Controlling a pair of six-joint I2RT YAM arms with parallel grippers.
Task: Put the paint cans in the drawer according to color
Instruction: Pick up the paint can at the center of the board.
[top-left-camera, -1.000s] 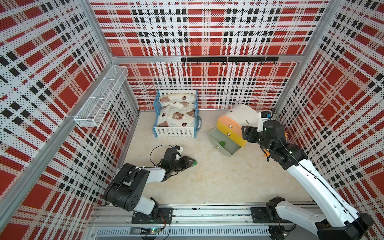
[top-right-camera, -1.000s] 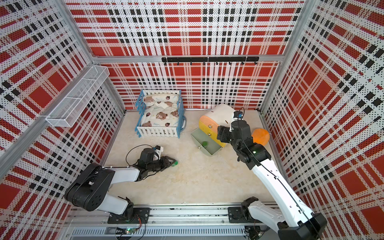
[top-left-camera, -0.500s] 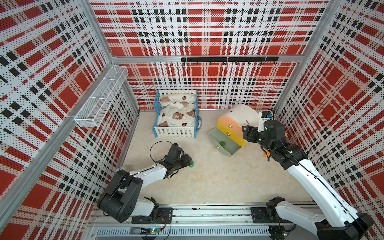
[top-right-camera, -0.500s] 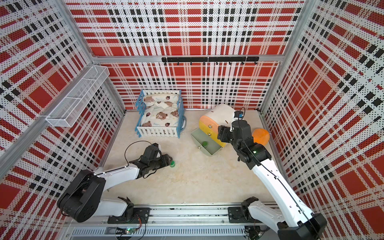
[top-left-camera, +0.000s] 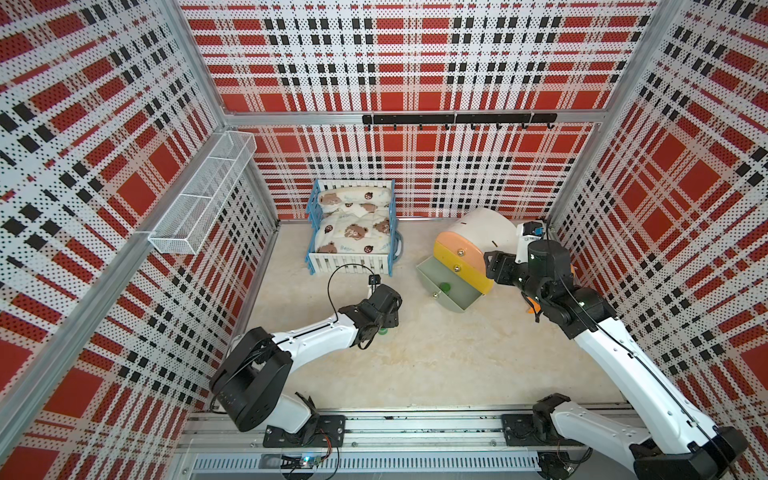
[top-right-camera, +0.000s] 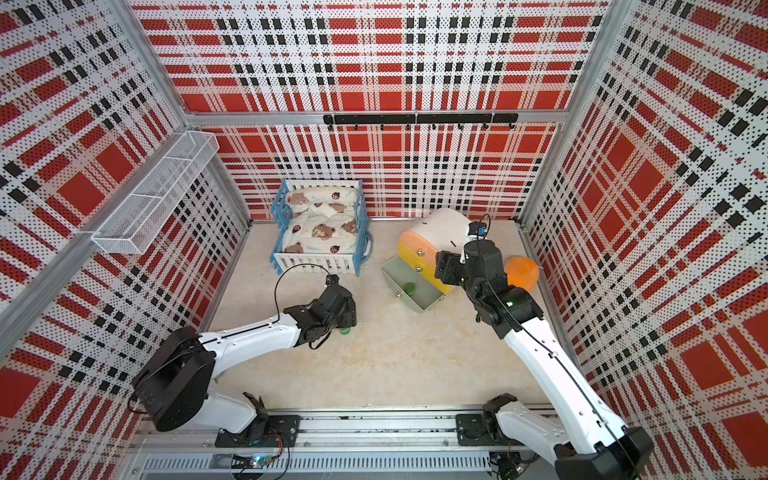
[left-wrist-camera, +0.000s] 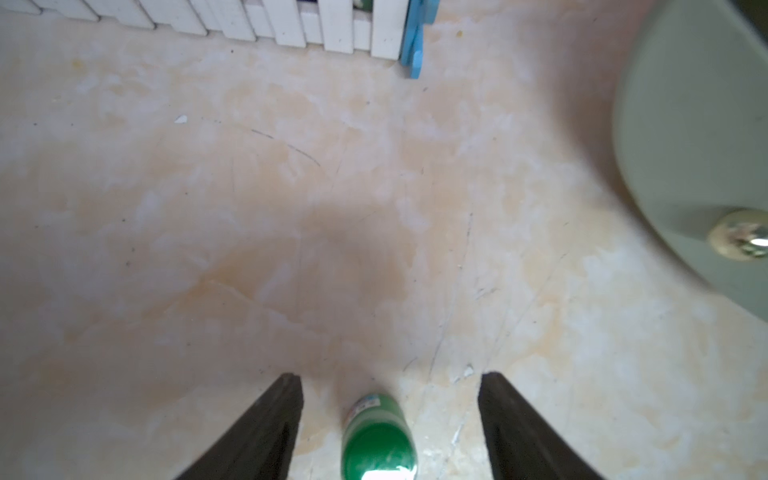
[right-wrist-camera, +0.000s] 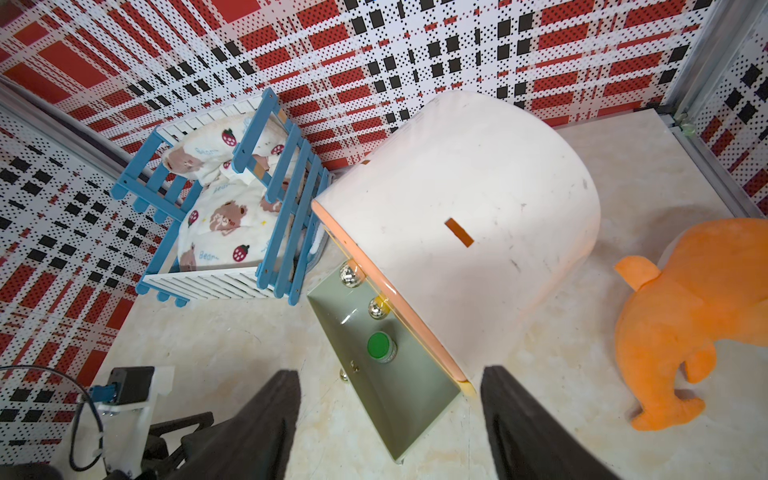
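A green-capped paint can (left-wrist-camera: 378, 436) stands on the floor between the fingers of my left gripper (left-wrist-camera: 388, 378), which is open and touches nothing. In both top views only an edge of this can (top-left-camera: 382, 331) (top-right-camera: 344, 331) shows from under the left wrist. A second green paint can (top-left-camera: 445, 286) (right-wrist-camera: 379, 345) sits inside the pulled-out green drawer (top-left-camera: 461, 306) (right-wrist-camera: 374, 411) of the white cabinet (top-left-camera: 486, 228). The cabinet's pink and yellow drawers are shut. My right gripper (right-wrist-camera: 388, 374) (top-left-camera: 492, 266) hangs open and empty above the drawer's near corner. No other paint cans are in view.
A blue and white toy crib (top-left-camera: 353, 232) with bedding stands at the back wall. An orange soft toy (top-right-camera: 521, 272) (right-wrist-camera: 685, 311) lies right of the cabinet behind the right arm. A wire basket (top-left-camera: 203, 199) hangs on the left wall and a hook rail (top-left-camera: 457, 119) on the back wall.
The left arm has stretched out and its wrist now stands over the green can. Its jaws have widened. The can has stayed where it was. The right arm has not moved.
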